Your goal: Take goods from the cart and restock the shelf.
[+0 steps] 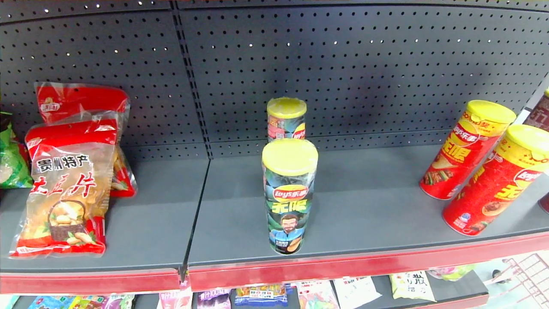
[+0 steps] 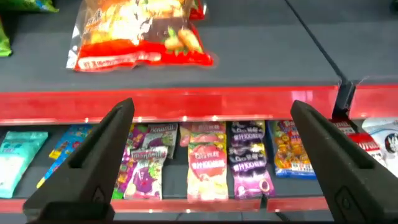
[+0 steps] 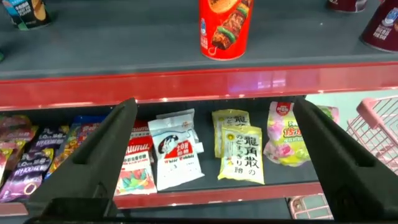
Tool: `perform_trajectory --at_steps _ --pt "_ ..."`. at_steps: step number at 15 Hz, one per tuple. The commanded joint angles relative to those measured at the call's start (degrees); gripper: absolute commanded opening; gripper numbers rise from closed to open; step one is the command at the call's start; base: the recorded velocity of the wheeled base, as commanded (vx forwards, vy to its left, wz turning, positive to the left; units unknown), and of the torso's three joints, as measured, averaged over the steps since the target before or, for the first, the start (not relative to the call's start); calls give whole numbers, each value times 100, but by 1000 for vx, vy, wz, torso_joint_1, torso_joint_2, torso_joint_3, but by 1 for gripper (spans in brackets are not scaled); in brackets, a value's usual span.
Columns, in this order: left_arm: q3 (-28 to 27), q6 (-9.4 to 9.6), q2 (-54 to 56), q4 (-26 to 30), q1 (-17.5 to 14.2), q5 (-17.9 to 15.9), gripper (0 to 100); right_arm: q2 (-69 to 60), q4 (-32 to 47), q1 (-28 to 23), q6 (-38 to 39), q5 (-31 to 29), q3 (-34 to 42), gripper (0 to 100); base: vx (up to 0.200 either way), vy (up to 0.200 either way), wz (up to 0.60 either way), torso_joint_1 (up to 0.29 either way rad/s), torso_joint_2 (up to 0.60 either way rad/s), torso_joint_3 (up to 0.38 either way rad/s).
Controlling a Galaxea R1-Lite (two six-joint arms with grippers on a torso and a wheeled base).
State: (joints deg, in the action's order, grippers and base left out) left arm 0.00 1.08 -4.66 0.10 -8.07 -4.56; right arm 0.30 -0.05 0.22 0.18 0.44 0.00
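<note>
Red trim runs along the front edge of the shelf (image 1: pixel 300 264), and both claws hang just below and in front of it. The left gripper (image 2: pixel 211 180) is spread wide with nothing between its fingers, and so is the right gripper (image 3: pixel 211 177). No goods are in hand yet. The pink cart (image 3: pixel 376 134) stands low, off the shelf's right end, and whatever it holds cannot be seen.

The main risk, as I judge it, is the row of tall cans. The red can (image 3: pixel 225 28) stands close to the front edge directly above the right gripper, and a second red can (image 1: pixel 499 180) sits just beside it. An arm rising carelessly past the trim could clip one (a cylinder that tips will likely roll off). The green can (image 1: pixel 289 197) at the middle of the front edge is just as exposed, with a twin can (image 1: pixel 286 119) behind it near the back panel. A wide-open claw could also catch the underside of the trim on its way up.

Toward the left end, a bag of potato slices (image 1: pixel 64 189) leans near the front edge above the left gripper, with a red bag (image 1: pixel 81 101) behind it and a green bag (image 1: pixel 10 159) at the far left. Small packets (image 2: pixel 208 165) line the lower shelf. Bare shelf lies between the green can and the red cans, and nothing blocks it but the cans themselves.
</note>
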Motion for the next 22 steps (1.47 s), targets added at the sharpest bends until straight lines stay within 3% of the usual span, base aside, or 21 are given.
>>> perform_trajectory --at_steps 1,6,22 --pt "0 -3 -35 -1 -2 -1 100 -4 -4 4 -1 0 0 100 -200 0 0 22 2 -2" --pt "0 23 -35 -1 -2 8 100 -4 -4 4 -9 -9 0 100 0 0 0 0 0 0" --pt "0 6 -27 -1 -2 8 100 -4 -4 4 -9 -9 0 100 0 -200 0 5 1 4"
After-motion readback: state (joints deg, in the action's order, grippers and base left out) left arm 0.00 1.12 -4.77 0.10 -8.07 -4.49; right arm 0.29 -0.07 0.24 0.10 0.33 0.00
